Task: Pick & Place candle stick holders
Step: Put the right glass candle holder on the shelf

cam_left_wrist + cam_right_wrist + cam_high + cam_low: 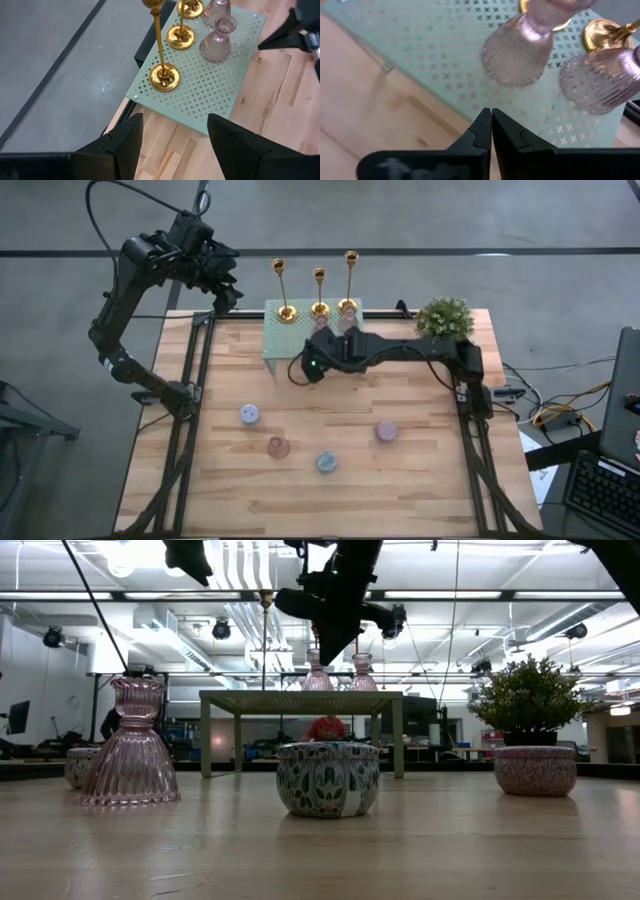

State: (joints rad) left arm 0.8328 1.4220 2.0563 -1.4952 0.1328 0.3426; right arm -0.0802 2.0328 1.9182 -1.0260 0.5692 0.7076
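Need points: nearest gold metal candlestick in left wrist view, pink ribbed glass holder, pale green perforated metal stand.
gold metal candlestick (163, 77), left wrist view, round base
pink ribbed glass holder (218, 44), left wrist view, body
pale green perforated metal stand (210, 95), left wrist view, bare top

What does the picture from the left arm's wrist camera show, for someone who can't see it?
Three gold candle stick holders and two pink glass holders stand on a pale green perforated shelf at the wooden table's edge. The left gripper hovers in front, jaws open and empty.

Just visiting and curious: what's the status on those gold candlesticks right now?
Left tool open, hovering off the platform's corner. Right tool shut, empty, beside two pink glass holders. Three gold candlesticks upright on the green platform, untouched.
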